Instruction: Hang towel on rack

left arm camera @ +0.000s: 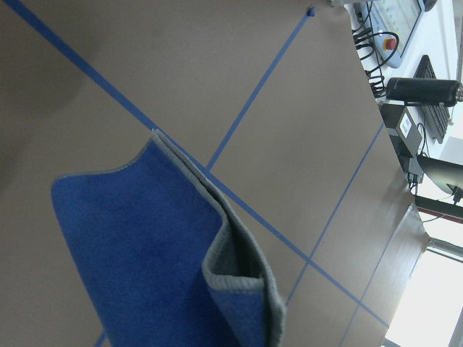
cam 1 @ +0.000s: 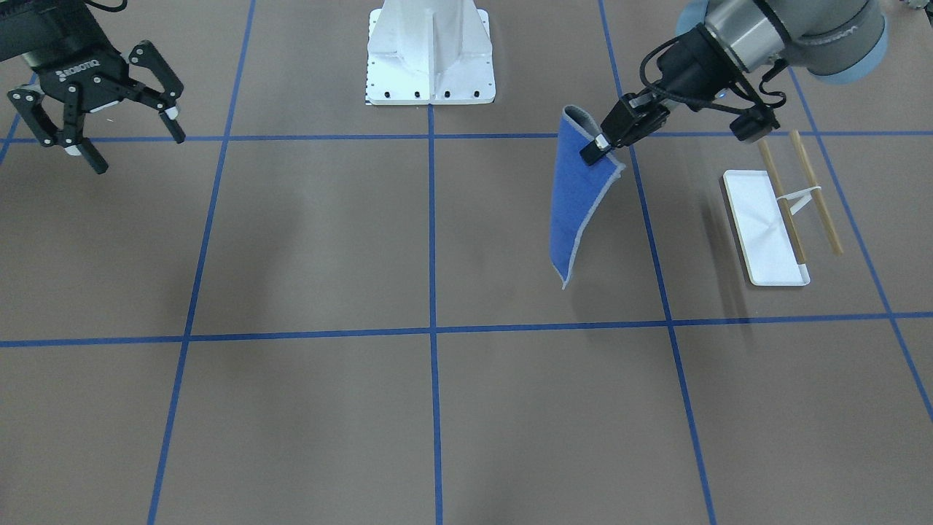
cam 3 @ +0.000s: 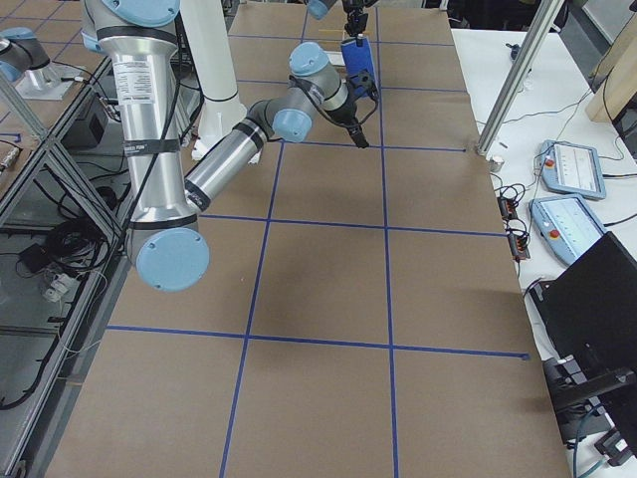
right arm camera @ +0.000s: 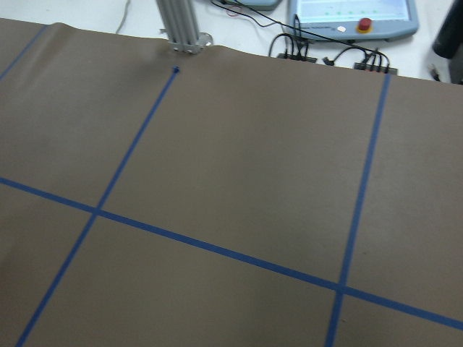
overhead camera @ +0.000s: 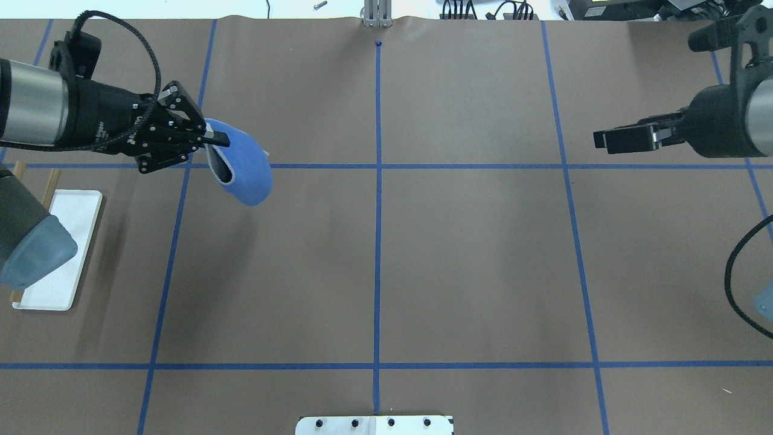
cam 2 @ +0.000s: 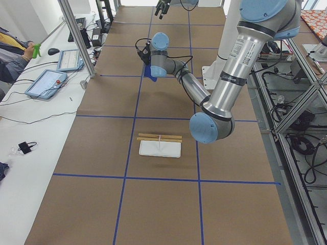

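Note:
My left gripper point(cam 1: 594, 149) point(overhead camera: 218, 140) is shut on one corner of the blue towel point(cam 1: 576, 200) point(overhead camera: 241, 172). The towel hangs folded in the air above the table and covers the lower left part of the left wrist view point(left arm camera: 152, 260). The rack point(cam 1: 783, 211) point(overhead camera: 57, 248) point(cam 2: 159, 144) stands on the table beside the left arm, apart from the towel. It has a white tray base and two tan bars point(cam 1: 816, 191). In the overhead view the arm's elbow hides part of it. My right gripper point(cam 1: 120, 124) point(overhead camera: 607, 139) is open and empty, held high at the other side of the table.
The white bolted robot pedestal point(cam 1: 430, 55) point(overhead camera: 374, 425) stands at the table's middle on the robot's side. Blue tape lines point(cam 1: 431, 332) grid the brown table. Operators' tablets and cables point(cam 2: 48, 81) lie on the white bench beyond the far edge.

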Tool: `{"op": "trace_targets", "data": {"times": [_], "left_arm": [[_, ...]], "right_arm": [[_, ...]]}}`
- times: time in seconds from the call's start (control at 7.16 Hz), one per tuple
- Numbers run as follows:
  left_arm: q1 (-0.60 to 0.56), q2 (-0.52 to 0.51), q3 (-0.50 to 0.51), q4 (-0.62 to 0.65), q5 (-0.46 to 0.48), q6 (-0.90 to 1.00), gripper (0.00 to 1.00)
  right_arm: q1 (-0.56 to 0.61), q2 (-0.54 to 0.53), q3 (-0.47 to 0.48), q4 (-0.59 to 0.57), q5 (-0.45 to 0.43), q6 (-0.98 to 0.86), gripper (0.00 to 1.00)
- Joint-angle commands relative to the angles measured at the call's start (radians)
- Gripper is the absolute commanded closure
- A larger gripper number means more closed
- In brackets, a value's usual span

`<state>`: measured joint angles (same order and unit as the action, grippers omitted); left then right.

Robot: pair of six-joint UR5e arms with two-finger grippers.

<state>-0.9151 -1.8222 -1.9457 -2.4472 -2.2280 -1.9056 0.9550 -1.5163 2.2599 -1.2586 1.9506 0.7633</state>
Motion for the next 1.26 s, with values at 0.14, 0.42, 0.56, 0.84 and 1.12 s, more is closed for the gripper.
{"op": "trace_targets", "data": {"times": [0.14, 0.42, 0.56, 0.84, 1.12], "left_arm": [[-0.085, 0.246, 0.013, -0.154, -0.067, 0.377, 1.0], [-0.227, 0.282, 0.117, -0.252, -0.265, 0.43, 1.0], [-0.276, 0.335, 0.173, -0.348, -0.339, 0.507, 1.0], [-0.349, 0.351, 0.246, -0.418, -0.445, 0.58, 1.0], [-0.364, 0.391, 0.264, -0.437, -0.534, 0.568, 1.0]], "right_arm": [[0.199, -0.091, -0.084, -0.099, 0.089, -0.279, 0.0], [0.299, -0.105, -0.172, -0.097, 0.206, -0.399, 0.0], [0.304, -0.104, -0.203, -0.091, 0.215, -0.416, 0.0], [0.304, -0.104, -0.207, -0.09, 0.217, -0.42, 0.0], [0.304, -0.102, -0.211, -0.09, 0.217, -0.418, 0.0]]}}
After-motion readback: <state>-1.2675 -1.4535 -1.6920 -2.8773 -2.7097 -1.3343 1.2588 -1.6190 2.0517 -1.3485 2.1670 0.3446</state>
